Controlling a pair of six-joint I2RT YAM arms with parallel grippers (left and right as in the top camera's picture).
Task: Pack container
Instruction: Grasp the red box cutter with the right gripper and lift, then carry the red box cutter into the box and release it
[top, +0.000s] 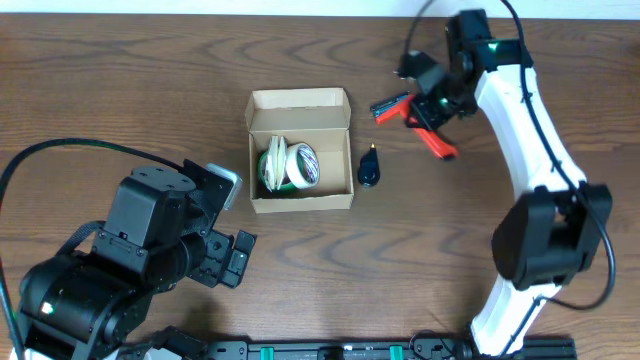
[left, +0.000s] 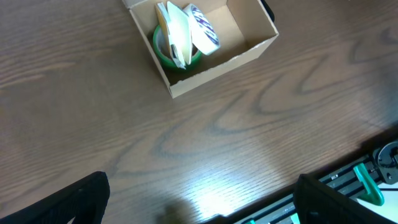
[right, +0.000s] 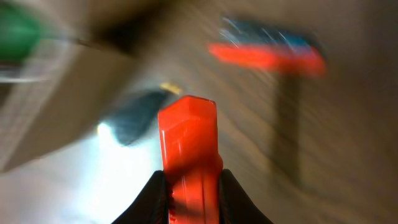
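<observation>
The container (top: 300, 203), a small open tan cardboard box, sits mid-table with its lid flap folded back. Inside it lie tape rolls (top: 290, 165), green and white. In the left wrist view the container (left: 217, 65) and the tape rolls (left: 180, 34) show at the top. My left gripper (top: 235, 222) hovers open over bare wood left of and nearer than the box; its fingers (left: 81, 199) hold nothing. My right gripper (top: 428, 120), right of the box, is shut on a red-orange tool (top: 441, 147). That tool (right: 188, 143) sticks out between the jaws of my right gripper (right: 189, 193).
A small black object (top: 369, 168) lies just right of the box. A red and dark tool (top: 392, 105) lies on the wood near my right gripper, and shows blurred as a red and blue tool (right: 267, 53). A rail with green parts (left: 367, 186) runs along the near table edge.
</observation>
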